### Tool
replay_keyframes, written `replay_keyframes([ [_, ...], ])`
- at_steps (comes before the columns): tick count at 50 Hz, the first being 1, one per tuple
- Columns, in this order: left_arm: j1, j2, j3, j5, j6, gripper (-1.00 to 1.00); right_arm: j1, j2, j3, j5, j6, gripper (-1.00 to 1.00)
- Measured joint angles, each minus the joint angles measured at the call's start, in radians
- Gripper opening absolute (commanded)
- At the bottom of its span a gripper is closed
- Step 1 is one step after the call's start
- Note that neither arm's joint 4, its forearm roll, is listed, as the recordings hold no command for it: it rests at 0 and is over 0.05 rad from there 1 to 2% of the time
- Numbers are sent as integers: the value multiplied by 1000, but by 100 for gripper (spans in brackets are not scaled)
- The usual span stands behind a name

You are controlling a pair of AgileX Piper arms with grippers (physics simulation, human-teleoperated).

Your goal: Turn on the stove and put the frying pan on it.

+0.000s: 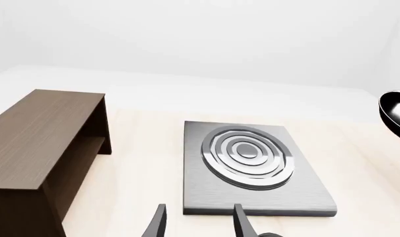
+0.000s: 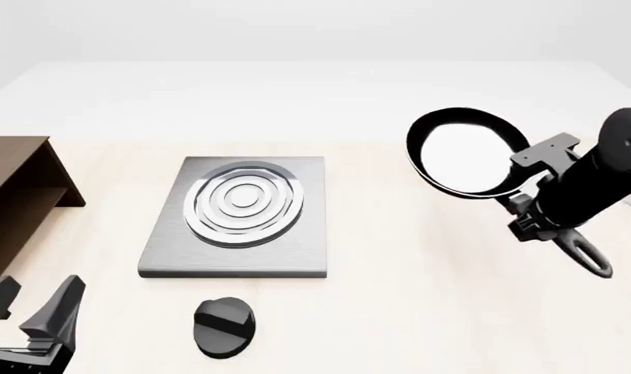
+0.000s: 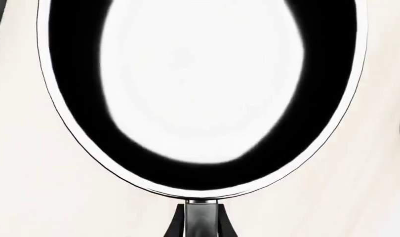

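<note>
Looking down from the front camera, I see my right hand [image 2: 526, 209] clamped on the long black handle of the small round black frying pan [image 2: 467, 151], whose glossy inside reflects pale white; the pan is held off the pale wooden tabletop [image 2: 399, 296], to the right of the stove and well apart from it, with the handle's loop end sticking out below the hand. In the right wrist camera the pan [image 3: 200, 94] fills almost the whole picture and the two fingers [image 3: 176, 224] close on the handle at its root. The flat rectangular grey metal stove slab [image 2: 234, 226] with silver concentric burner rings lies near the middle of the tabletop, nothing on it. Its separate round black knob [image 2: 223, 326] sits just in front of the slab, apart from it. My left hand [image 2: 37, 315] hangs open at the near left corner, fingers spread, gripping nothing, well left of the knob. A dark brown wooden shelf [image 2: 14, 183] stands at the left edge, beside the stove.
</note>
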Motion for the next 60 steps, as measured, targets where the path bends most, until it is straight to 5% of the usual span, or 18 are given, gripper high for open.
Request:
replay_keyframes([
  [26,1,-9,0,5,1,100,264,84,-130,51,62,-100],
  [60,1,-16,0,8,2,100,494,282,-376,122,108,-100],
])
